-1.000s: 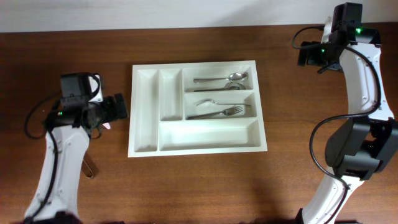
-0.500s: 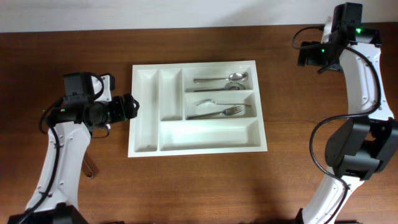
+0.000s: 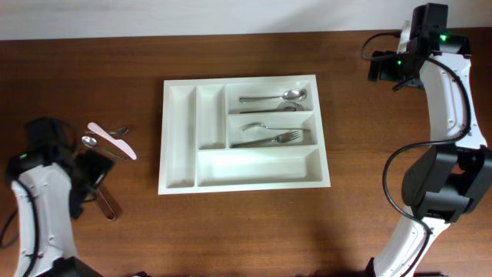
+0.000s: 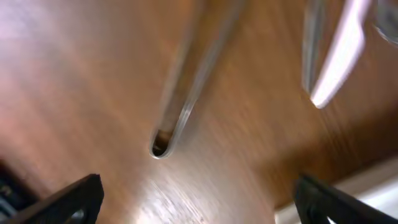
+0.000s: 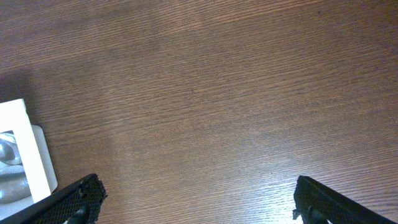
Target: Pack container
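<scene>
the left tool [image 4: 200, 202] is standing fully open and empty, its fingertips showing at the lower corners of the wrist view with only bench [image 3: 246, 231] between them. half a second ago it was hovering at the 9 o'clock rim of the cutlery tray [image 3: 163, 146]. now it is sitting back at the tray's 8 o'clock, uncovering the loose utensils: a pink plastic knife [image 3: 113, 142], a loose spoon [image 3: 90, 141] beside it, and a pair of metal tongs [image 4: 186, 99] with a U-bent end, directly under the wrist camera.

the tray is lying at the bench centre, unmoved, with spoons [image 3: 280, 98] in the 1 o'clock compartment and forks [image 3: 273, 137] in the one below. the long 6 o'clock compartment and both narrow upright ones are holding nothing. the right tool [image 5: 199, 202] is waiting fully open and empty at the tray's 2 o'clock, unchanged.

judgement: the tray contents are showing no change, so packing is remaining partly done. the left tool is probably lining up on the metal tongs for the next pick.
</scene>
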`<state>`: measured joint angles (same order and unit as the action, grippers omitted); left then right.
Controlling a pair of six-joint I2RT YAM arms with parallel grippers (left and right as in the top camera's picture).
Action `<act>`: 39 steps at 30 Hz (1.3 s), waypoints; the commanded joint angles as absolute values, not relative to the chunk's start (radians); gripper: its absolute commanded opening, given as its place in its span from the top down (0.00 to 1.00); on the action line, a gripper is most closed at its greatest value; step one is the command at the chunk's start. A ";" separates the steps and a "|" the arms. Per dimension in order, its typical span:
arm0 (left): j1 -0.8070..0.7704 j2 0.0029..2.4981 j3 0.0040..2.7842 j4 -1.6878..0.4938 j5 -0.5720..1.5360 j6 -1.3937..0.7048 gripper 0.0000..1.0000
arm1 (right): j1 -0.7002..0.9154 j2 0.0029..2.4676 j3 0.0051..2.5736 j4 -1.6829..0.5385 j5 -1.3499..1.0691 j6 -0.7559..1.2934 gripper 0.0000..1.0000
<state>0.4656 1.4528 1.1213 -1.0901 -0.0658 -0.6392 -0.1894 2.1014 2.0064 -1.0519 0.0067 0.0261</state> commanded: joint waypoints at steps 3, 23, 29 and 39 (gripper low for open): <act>0.562 1.454 1.110 -1.065 -0.131 -0.714 0.01 | -0.191 2.084 2.004 -1.052 0.008 0.035 0.01; 0.585 1.785 1.087 -0.881 -0.094 -0.402 0.07 | -0.191 2.084 2.004 -1.052 0.008 0.035 0.01; 0.585 1.786 1.087 -0.816 -0.035 -0.290 0.17 | -0.191 2.084 2.004 -1.052 0.008 0.035 0.01; 0.585 1.811 1.086 -0.755 -0.011 -0.256 0.34 | -0.191 2.084 2.004 -1.052 0.008 0.035 0.01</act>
<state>0.5831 1.7794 1.0935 -0.7593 -0.0326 -0.2825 -0.1894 2.1014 2.0064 -1.0519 0.0067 0.0265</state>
